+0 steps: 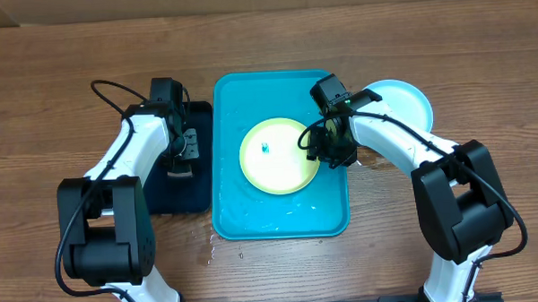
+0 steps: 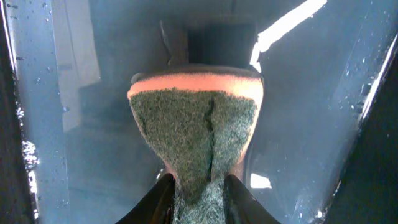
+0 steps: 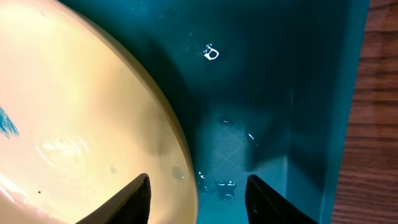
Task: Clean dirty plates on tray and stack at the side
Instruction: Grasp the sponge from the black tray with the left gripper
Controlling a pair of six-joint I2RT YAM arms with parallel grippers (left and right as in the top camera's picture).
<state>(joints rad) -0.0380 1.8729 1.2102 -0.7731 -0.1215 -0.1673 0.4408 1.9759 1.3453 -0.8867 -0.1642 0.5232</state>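
At the far left, the left gripper [image 1: 186, 147] is hanging over the black tray [image 1: 201, 196]. Its fingers [image 2: 163, 198] are pinching the narrow end of a sponge [image 2: 196, 127], with the green scouring face toward the wrist camera and orange foam behind. To its right, the blue tray [image 1: 231, 206] is holding one yellow-green plate [image 1: 283, 168] with a small blue smear [image 1: 265, 147] near its middle, well apart from the sponge. The right gripper [image 1: 332, 151] is sitting at that plate's right rim, jaws about half open and gripping nothing, one finger over the plate and the other over the wet tray floor. A cyan plate [image 1: 406, 101] is lying on the table [image 1: 69, 68] just outside the tray's far right corner. By the look of it, the scrubbing step is just starting: the sponge needs carrying across onto the smear while the right gripper is steadying the plate.
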